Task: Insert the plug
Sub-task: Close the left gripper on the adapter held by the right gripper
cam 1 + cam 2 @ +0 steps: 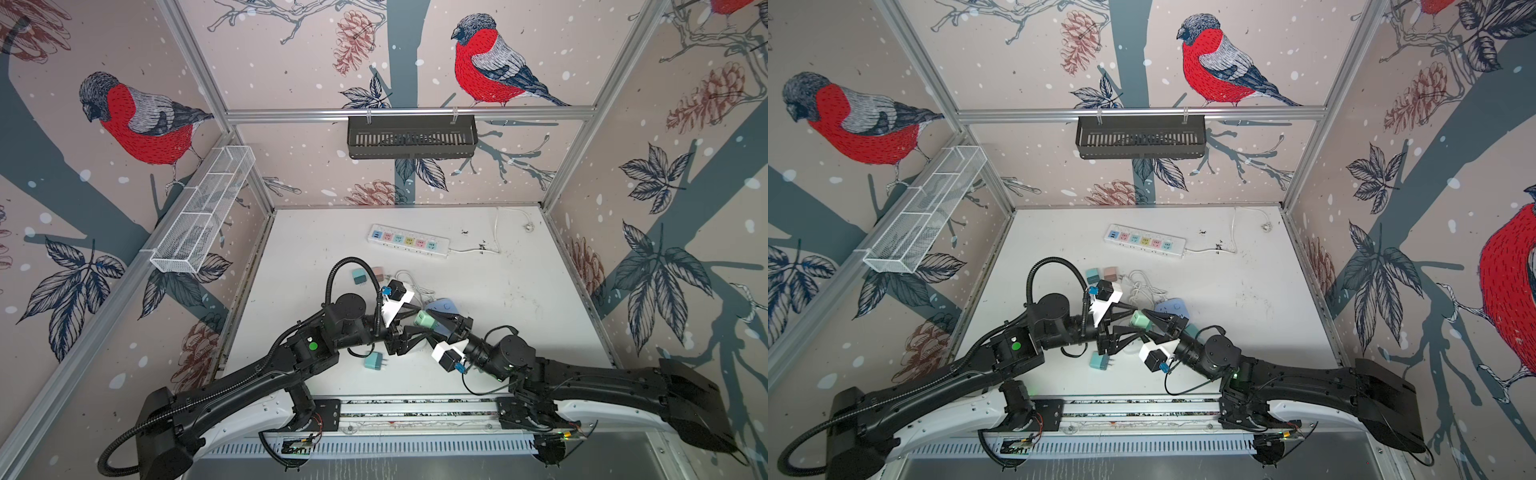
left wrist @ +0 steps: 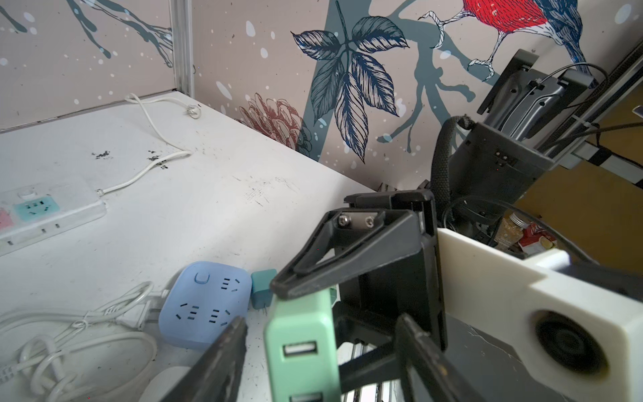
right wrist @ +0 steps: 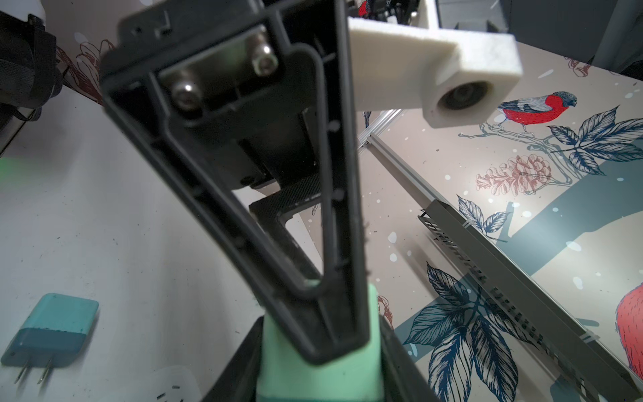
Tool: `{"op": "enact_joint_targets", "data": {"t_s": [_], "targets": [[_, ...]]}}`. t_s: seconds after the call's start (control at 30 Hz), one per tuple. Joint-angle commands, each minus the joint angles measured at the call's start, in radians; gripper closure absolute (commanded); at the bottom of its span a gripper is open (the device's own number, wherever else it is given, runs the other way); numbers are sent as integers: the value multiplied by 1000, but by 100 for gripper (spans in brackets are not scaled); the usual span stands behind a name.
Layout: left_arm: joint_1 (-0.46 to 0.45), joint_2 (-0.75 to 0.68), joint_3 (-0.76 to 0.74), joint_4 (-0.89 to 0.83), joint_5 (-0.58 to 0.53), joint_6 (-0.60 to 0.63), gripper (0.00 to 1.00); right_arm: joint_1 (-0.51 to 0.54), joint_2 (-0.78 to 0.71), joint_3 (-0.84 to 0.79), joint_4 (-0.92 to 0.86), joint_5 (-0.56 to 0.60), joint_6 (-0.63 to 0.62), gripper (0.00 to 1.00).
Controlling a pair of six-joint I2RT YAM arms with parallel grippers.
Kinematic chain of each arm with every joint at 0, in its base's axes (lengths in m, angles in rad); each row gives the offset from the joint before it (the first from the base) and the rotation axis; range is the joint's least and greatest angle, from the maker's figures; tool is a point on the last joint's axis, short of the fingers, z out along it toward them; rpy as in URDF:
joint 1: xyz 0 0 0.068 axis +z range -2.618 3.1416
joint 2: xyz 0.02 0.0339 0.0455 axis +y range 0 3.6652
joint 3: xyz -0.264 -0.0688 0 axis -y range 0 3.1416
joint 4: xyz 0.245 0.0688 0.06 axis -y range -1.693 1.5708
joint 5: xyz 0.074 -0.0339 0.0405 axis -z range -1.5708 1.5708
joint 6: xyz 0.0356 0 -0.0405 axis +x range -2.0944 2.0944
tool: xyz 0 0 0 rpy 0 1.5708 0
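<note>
where both arms meet over the white table [image 1: 519,311]: mint-green usb charger plug [image 1: 423,319], raised, pinched tight in right gripper [image 1: 435,321]. left gripper [image 2: 322,318] fingers [image 2: 222,358] half-spread, straddling it with gaps either side. white power strip [image 1: 409,241] at 12 o'clock, well apart. blue socket cube [image 1: 448,306] at 2 o'clock, near. teal charger [image 1: 375,361] at 7 o'clock.

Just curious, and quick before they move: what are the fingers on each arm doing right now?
Left gripper: open, fingers either side of the green plug, not gripping it.
Right gripper: closed, holding the green plug.
</note>
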Motion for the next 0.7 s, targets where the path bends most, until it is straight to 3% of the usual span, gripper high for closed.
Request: {"op": "enact_joint_targets", "data": {"t_s": [0.0,0.07,0.33,0.43,0.5,0.53,0.57,0.67], "targets": [[-23,15,22,-8,-36,41,44,6,-7,15,30,-1,-12,99],[-26,23,28,-15,-40,40,53,8,-18,9,30,4,-10,98],[-30,55,40,-11,-24,45,75,9,-30,-19,51,-36,-3,96],[-30,70,48,-13,-14,55,93,11,-9,-21,61,-19,6,73],[-30,70,40,-1,-29,60,100,14,-4,-22,62,6,11,58],[-30,66,32,5,-41,62,100,17,-7,-30,74,20,20,44],[-30,62,29,7,-52,77,100,17,-17,-42,89,28,30,2],[-30,37,29,-19,-141,54,100,14,-64,-74,74,41,75,0]]}}
